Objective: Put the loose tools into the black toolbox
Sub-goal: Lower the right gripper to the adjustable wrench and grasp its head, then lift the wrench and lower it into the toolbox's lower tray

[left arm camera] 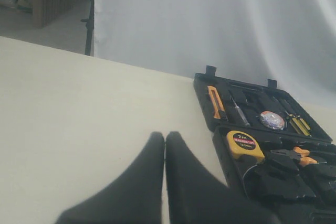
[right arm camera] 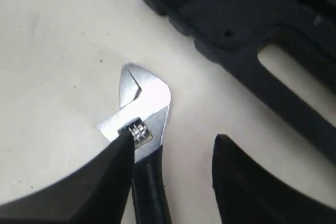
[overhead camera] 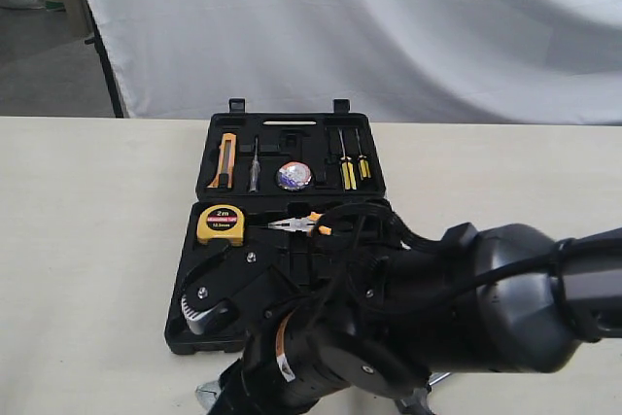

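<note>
right hand (right arm camera: pixel 173 139) spread open | wrench (right arm camera: pixel 147 98) flat on table (right arm camera: pixel 52 51), below its fingers (right arm camera: pixel 94 182)

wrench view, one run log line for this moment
right gripper: open, wrench below fingers on table | left gripper: shut, over table | toolbox: open

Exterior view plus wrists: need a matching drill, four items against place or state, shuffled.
Items
1. adjustable wrench
2. tape measure
3. tape roll
4. left gripper

Place or state
A. shut, over bare table
B. in the far half of the open toolbox, middle recess
C. lying on the table, outside the toolbox
D. in the near half of the toolbox, beside the pliers

Pairs: 1-C, 2-D, 3-B, 4-A
</note>
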Controlling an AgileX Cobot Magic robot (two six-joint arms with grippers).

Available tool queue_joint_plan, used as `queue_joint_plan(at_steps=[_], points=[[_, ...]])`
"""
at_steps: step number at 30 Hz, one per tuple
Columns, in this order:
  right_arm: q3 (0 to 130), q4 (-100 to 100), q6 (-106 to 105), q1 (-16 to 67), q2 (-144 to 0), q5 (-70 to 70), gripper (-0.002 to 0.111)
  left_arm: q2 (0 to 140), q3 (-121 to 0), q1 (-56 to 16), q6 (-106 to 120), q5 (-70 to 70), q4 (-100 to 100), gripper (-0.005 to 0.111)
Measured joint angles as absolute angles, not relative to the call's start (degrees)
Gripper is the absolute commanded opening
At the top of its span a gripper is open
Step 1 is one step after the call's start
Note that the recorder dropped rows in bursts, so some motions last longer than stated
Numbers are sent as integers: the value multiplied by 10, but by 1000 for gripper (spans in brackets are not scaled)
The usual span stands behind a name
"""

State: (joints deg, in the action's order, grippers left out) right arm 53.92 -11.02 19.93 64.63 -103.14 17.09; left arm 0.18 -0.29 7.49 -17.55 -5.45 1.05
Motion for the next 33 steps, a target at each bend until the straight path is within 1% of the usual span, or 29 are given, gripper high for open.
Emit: queue_joint_plan(at_steps=[7,12,14,16,17,18,23,33], points=[[539,-108,203,647,-1049,177,46,2,-3,75,-175,-54,11,1],[583,-108,215,658,-1049,198,46,2,-3,75,-175,-54,11,1],[598,-108,216,667,-1056,198,58,2,-3,75,-175,-54,11,1],[613,-108,216,674,-1074,199,72,2,-3,75,-175,-54,11,1],[622,-108,217,675,-1084,202,77,2,-3,75,-175,-54,11,1],[630,-108,217,675,-1095,209,79,2,-3,75,-175,-54,11,1],[643,-108,217,675,-1108,243,79,2,-3,75,-175,-54,11,1],[647,-108,215,675,-1151,227,78,2,-3,75,-175,-54,11,1]])
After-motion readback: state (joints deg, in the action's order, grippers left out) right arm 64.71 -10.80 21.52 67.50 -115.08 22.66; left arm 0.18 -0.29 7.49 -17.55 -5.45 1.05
